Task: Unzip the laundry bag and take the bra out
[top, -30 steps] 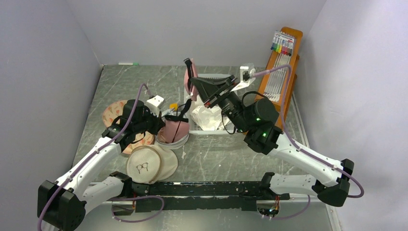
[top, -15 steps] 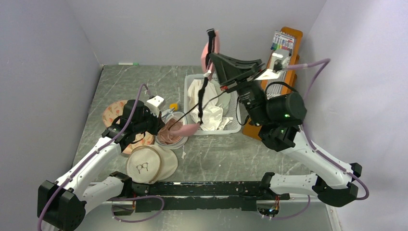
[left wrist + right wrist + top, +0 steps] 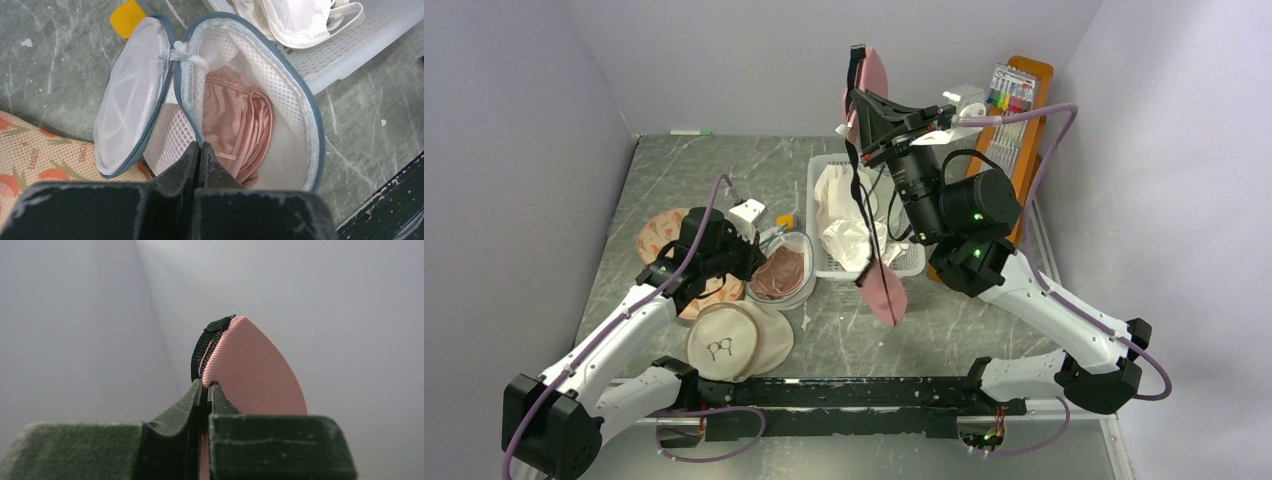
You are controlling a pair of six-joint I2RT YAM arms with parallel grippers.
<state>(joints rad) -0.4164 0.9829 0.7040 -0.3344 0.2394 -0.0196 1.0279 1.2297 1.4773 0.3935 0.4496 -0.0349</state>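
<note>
Lifting the bra [image 3: 885, 290] clear was the step in hand, and I judged it almost done. It hung from the right claw [image 3: 855, 97], which was clenched on the edge of one pink cup high above the table. The black strap ran down from there, and the other cup dangled low, just in front of the white basket [image 3: 816, 215]. From above I could not tell whether that lower cup touched the table.

To finish well, I reckoned I should swing it toward bare table and lower it until the cup rested before letting go. I would also watch that the strap did not snag the basket rim or my own arm.

The laundry bag [image 3: 280, 85] lay unzipped to the left of the basket, its lid [image 3: 130, 100] flopped aside. The left claw [image 3: 199, 150] was pinched shut on its near rim, which should pin it if anything tugged. Some pink fabric [image 3: 235, 125] lay inside; what it was I could not tell.

Around the bag were a flowered pad [image 3: 656, 235], a round beige pouch with a glasses print [image 3: 729, 340] and a small yellow thing [image 3: 786, 220]. White garments [image 3: 849, 235] filled the basket, and an orange rack of markers [image 3: 1014, 110] leaned at the right.

The table [image 3: 954, 320] was grey-green marbled stone, hemmed by pale grey walls [image 3: 754, 60].
</note>
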